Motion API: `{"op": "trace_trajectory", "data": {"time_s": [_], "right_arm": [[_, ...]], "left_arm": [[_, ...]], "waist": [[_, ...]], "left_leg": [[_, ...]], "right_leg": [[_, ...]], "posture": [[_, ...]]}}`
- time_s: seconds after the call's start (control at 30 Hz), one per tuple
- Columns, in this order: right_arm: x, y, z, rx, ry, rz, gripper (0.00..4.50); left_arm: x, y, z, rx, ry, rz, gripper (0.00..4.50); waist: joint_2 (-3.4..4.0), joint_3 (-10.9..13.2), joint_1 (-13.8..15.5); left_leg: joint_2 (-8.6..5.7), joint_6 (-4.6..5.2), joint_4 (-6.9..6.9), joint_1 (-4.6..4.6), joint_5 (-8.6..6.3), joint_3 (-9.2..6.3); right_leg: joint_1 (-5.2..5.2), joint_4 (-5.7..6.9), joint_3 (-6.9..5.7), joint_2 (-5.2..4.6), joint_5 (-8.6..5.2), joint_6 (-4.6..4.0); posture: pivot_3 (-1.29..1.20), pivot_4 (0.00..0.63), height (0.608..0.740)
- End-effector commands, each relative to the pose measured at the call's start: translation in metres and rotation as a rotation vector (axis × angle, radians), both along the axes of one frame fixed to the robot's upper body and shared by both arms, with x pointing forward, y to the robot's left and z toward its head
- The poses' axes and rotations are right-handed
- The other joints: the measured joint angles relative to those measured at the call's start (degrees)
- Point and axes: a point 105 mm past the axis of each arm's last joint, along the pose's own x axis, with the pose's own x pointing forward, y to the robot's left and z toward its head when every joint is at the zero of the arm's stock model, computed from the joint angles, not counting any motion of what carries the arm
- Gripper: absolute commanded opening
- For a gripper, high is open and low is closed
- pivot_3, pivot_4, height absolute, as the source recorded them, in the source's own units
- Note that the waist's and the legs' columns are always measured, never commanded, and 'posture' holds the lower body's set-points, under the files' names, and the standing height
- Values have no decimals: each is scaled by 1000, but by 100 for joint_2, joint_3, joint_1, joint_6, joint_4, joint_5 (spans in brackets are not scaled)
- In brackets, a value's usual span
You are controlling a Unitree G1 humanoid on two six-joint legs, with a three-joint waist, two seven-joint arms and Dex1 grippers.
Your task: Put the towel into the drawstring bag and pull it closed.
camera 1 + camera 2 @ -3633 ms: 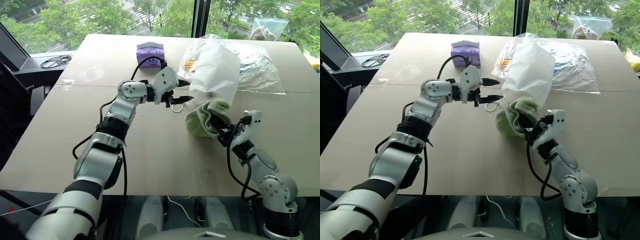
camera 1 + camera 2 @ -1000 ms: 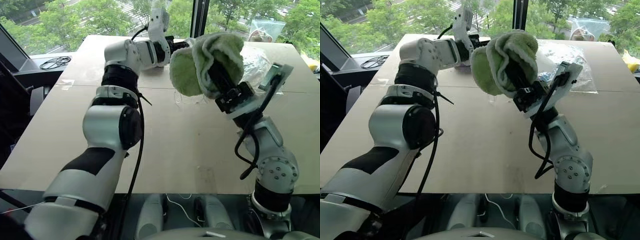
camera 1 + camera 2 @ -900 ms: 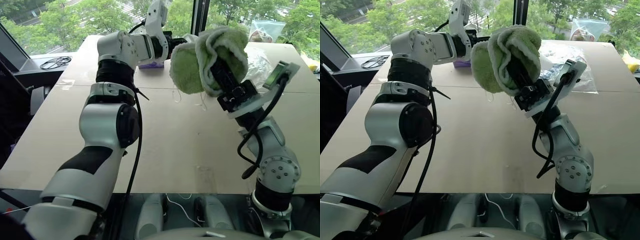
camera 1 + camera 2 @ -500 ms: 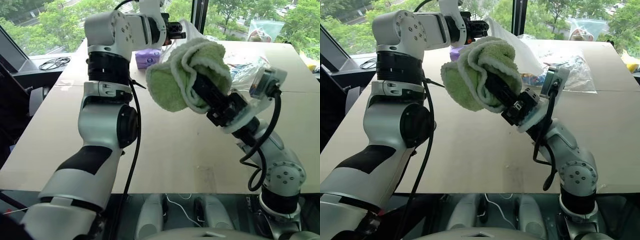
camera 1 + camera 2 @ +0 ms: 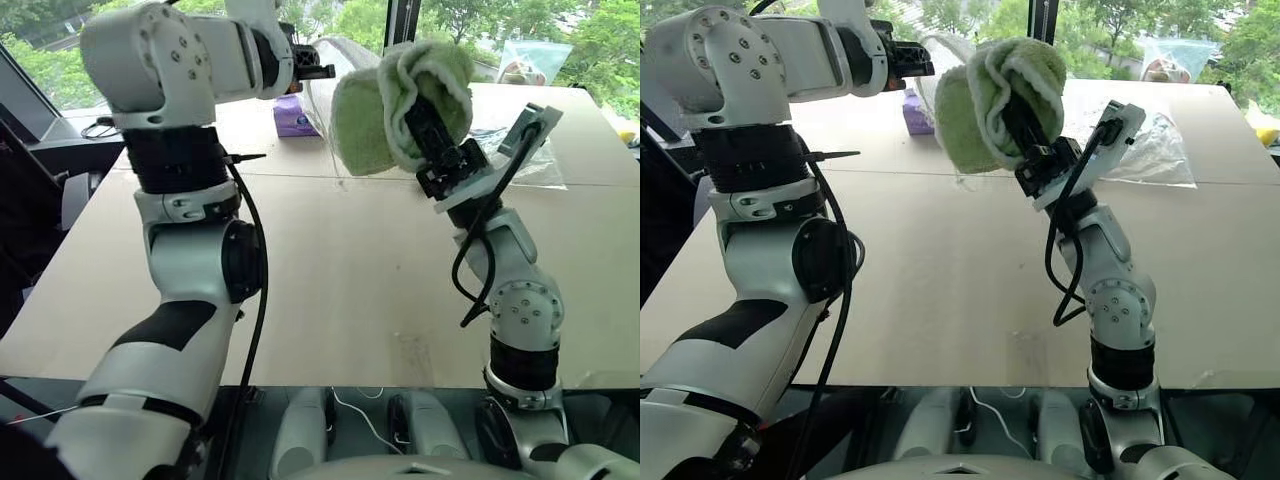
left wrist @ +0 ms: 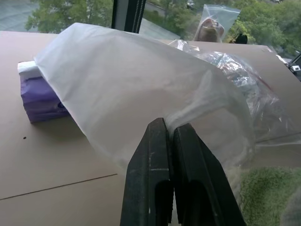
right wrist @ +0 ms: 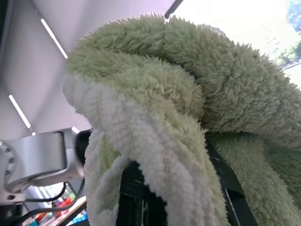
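We cannot see the black fingertips of the right gripper (image 5: 428, 118): the light green fluffy terry towel (image 5: 400, 105) is draped over them and hides where they meet. In the right wrist view the same towel covers the tips and part of both fingers. The white translucent drawstring bag (image 6: 136, 89) hides part of the purple tissue pack (image 6: 40, 99) behind it and part of the clear plastic bag of colourful items (image 6: 244, 89), whose contents we cannot make out. The bag's cords are not discernible. In the head views the towel blocks most of the drawstring bag. The left gripper's mount is cut off by the picture's edge.
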Motion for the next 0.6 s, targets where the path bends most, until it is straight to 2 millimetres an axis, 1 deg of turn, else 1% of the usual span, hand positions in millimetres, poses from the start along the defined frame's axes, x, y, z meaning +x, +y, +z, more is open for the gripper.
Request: {"op": "trace_trajectory", "data": {"time_s": [0.03, 0.13, 0.37, 0.47, 0.53, 0.6], "right_arm": [[-11, -5, 21, 71, -73, 19, 0], [-18, -5, 30, 129, -87, 65, 0], [-25, -8, 36, 218, -86, 126, 0], [-27, -10, 37, 258, -78, 140, 0], [-27, -12, 37, 297, -70, 144, 0], [-26, -14, 39, 326, -69, 146, 0]], "left_arm": [[-12, -9, 4, -70, 3, -94, 106], [-13, -14, -4, -159, 67, -171, 106], [-15, -28, -9, -319, 153, -335, 106], [-17, -35, -8, -393, 192, -416, 106], [-23, -40, -5, -439, 201, -496, 106], [-25, -41, -6, -455, 219, -527, 106]], "waist": [[0, 0, -3], [0, 0, -12], [1, 0, -14], [1, 0, -17], [1, 0, -17], [1, 1, -17]], "left_leg": [[0, 1, 0, 0, 0, 0], [-1, 2, 2, 0, -1, 0], [0, 1, 2, 8, -1, -4], [0, 1, 4, 9, -1, -3], [-1, 1, 5, 9, -1, -3], [-1, 1, 5, 9, -1, -4]], "right_leg": [[0, 0, 0, -1, 0, 0], [0, 3, 0, -2, 1, 0], [0, 20, -1, -3, 0, -1], [0, 23, 0, -5, 0, -1], [0, 24, 0, -6, 0, -1], [-1, 26, -1, -9, 0, -1]], "posture": [[0, 150, 739], [0, 150, 739], [0, 150, 739], [0, 150, 739], [0, 150, 739], [0, 150, 739]]}}
